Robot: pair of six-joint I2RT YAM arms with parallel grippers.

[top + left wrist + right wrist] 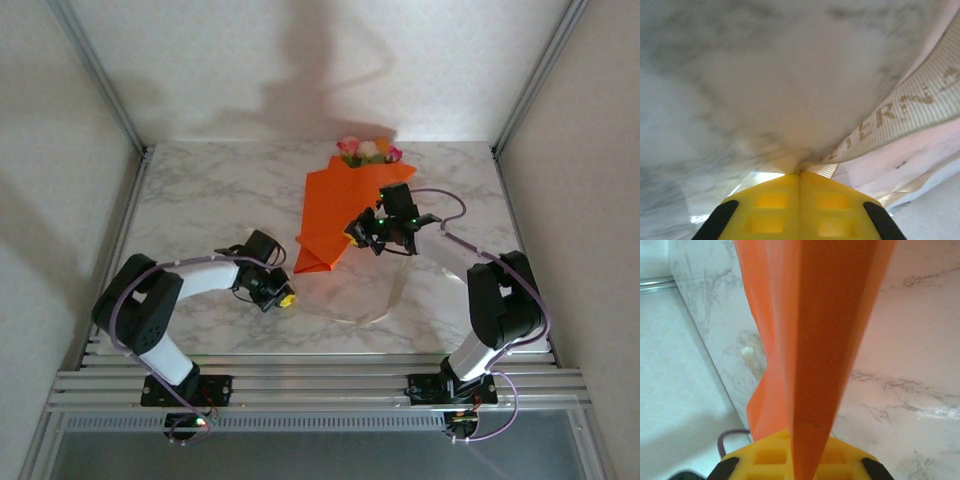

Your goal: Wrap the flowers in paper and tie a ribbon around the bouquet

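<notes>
From above, the orange paper (335, 205) lies folded into a flat cone on the marble table (200, 200). Its wide mouth points to the far edge and holds the flowers (367, 150), pink and cream heads bunched at the opening; their stems are hidden inside. My right gripper (357, 235) is clamped on the cone's right edge, low on the fold. My left gripper (283, 298) sits just off the cone's narrow tip, close to the table. The ribbon (385, 300) is a pale loop, faint against the marble, so I cannot follow all of it.

On my left wrist, the yellow fingers (765, 205) are pressed together with no gap. The ribbon (900, 110), a woven band with gold lettering, runs down to their tip and is pinched there. The marble (765, 75) is blurred and very close.

On my right wrist, a crisp ridge of the paper (825, 330) rises from between my yellow fingers (765, 457), gripped tight. A small pale scrap (752, 355) beside the paper is too unclear to name.
</notes>
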